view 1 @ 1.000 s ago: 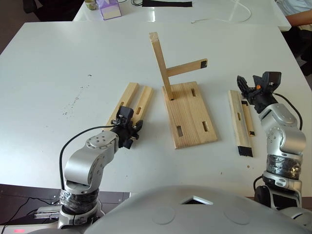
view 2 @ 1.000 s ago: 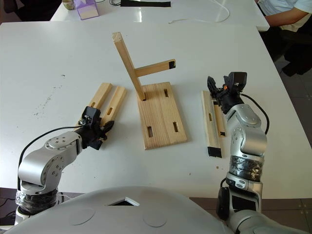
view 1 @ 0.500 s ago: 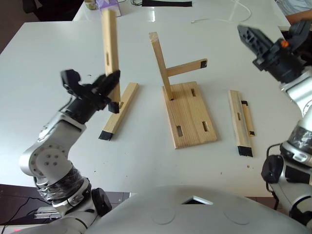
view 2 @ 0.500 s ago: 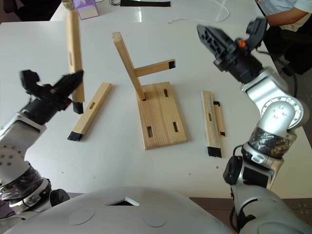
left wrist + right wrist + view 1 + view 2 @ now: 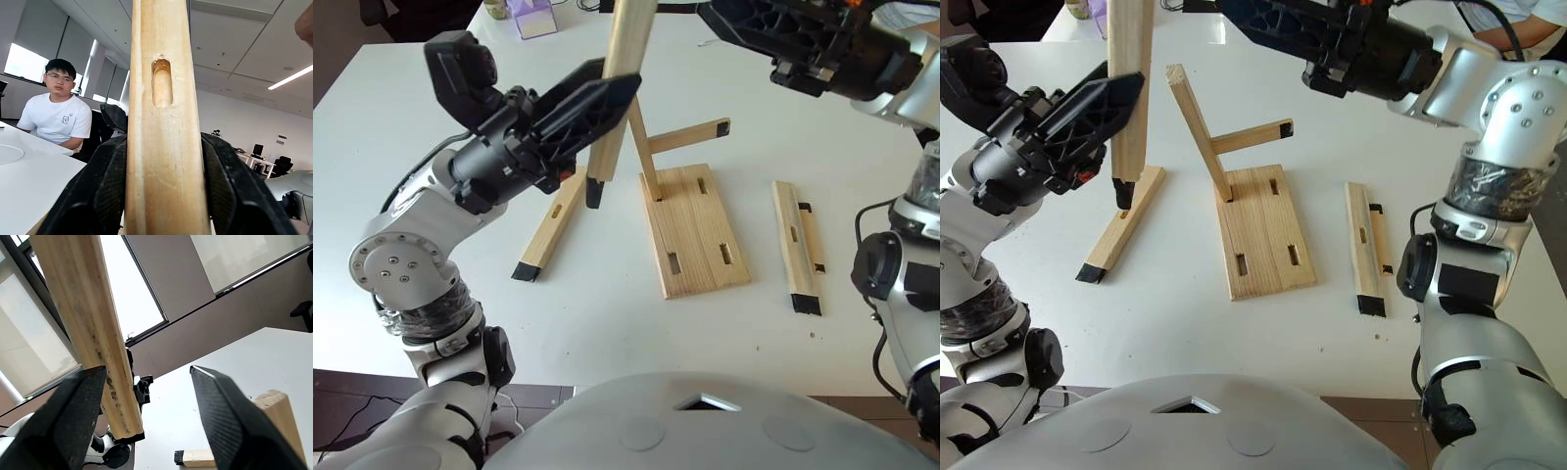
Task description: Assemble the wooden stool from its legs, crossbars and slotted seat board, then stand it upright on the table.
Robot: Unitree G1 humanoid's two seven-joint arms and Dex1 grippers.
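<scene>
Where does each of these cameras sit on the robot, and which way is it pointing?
Left eye view: on the head, facing forward and down at the seat board; left tool and right tool show.
Right eye view: beside it, same scene, slightly shifted.
Left wrist view: on the left wrist, looking along the leg clamped in the left tool.
Right wrist view: on the right wrist, looking past the open right tool at that leg.
</scene>
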